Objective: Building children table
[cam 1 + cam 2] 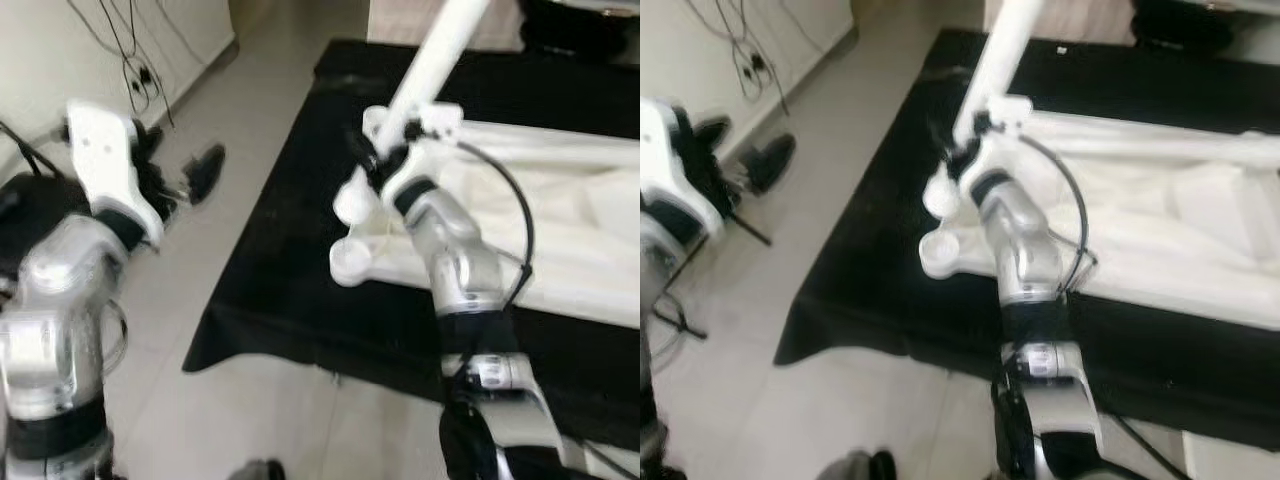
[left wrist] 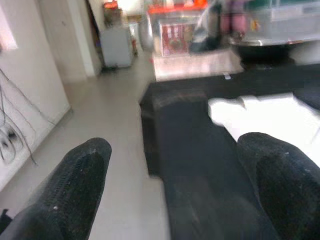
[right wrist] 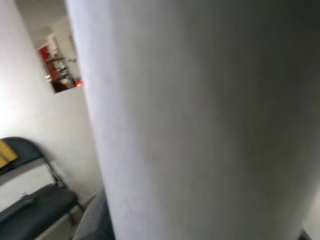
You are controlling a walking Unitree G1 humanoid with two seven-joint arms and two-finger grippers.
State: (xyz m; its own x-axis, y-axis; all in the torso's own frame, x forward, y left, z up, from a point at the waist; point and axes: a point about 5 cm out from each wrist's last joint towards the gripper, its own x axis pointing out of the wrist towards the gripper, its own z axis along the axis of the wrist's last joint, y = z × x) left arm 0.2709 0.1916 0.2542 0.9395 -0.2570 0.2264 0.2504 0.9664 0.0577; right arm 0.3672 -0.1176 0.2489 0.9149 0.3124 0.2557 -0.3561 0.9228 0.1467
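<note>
A white tabletop (image 1: 560, 220) lies flat on a black cloth (image 1: 290, 250). At its near left corner are two round white sockets (image 1: 350, 262). A white table leg (image 1: 440, 50) is held at a slant in the air above the tabletop, and my right gripper (image 1: 372, 152) is shut around its lower end. The right wrist view shows the leg (image 3: 200, 120) very close up. My left gripper (image 1: 185, 172) is raised over the floor to the left of the cloth. It is open with nothing between its black fingers (image 2: 80, 180), and it looks towards the cloth's edge.
Pale tiled floor (image 1: 240, 110) runs along the left of the black cloth. Cables (image 1: 130, 60) hang at the wall at the far left. A black chair (image 1: 30, 200) stands beside my left arm. Shelves and boxes (image 2: 175, 35) stand farther off.
</note>
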